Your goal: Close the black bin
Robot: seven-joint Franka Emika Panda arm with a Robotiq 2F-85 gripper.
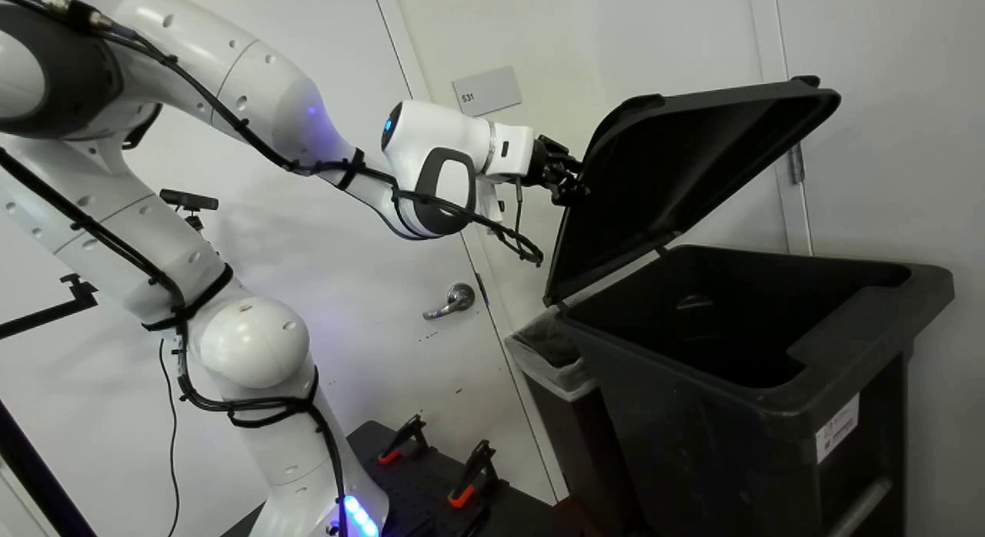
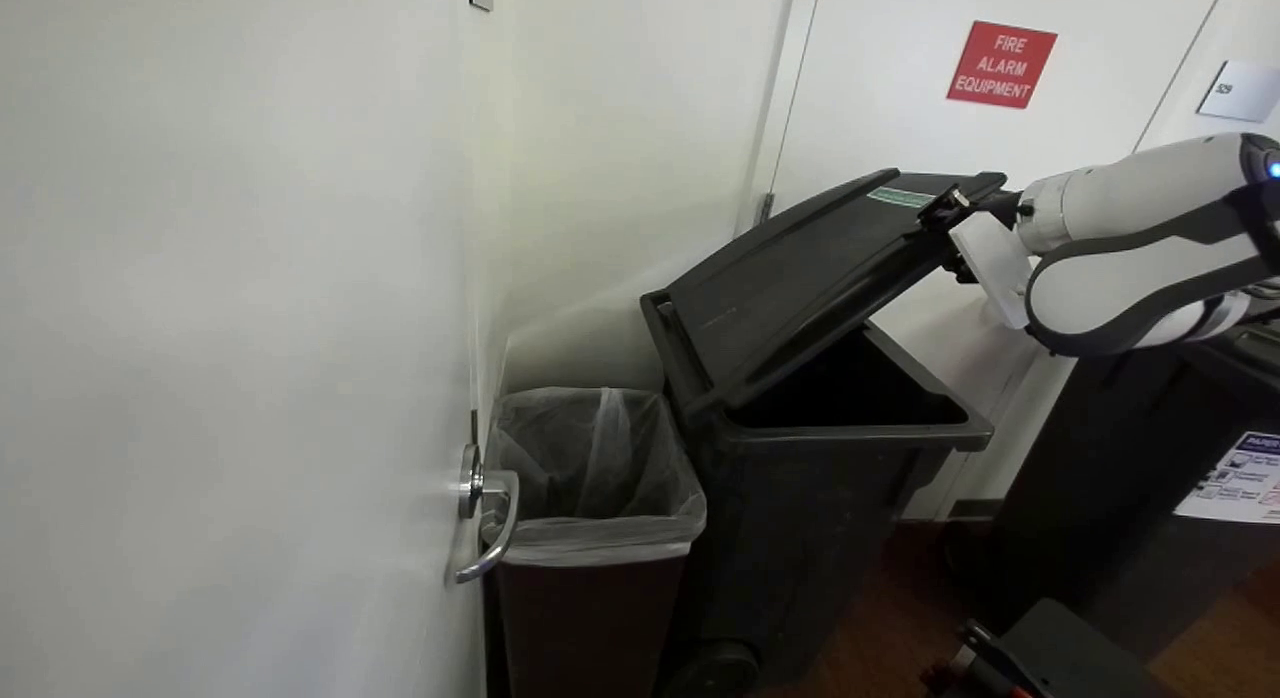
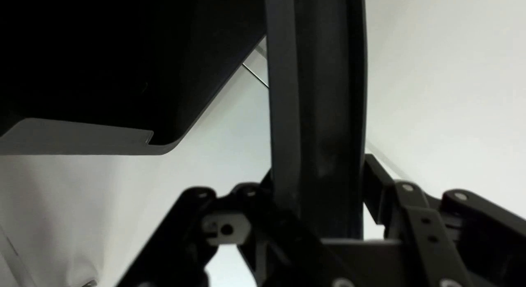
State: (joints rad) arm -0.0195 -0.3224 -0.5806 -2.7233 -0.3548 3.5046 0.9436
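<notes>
The black bin stands upright with its mouth uncovered, and a white sticker shows on its front. Its hinged lid is raised at a slant in both exterior views, and a green label lies on its upper face. My gripper has the lid's edge between its fingers in the wrist view, one finger pressed to each side. In an exterior view the gripper meets the lid's edge well above the rim. Part of the left fingertip is hidden behind the lid.
A narrower brown bin with a clear liner stands beside the black bin, close to a door handle. Another dark bin with a paper notice is under the arm. Clamps sit on the dark base by the robot. A wall rises behind.
</notes>
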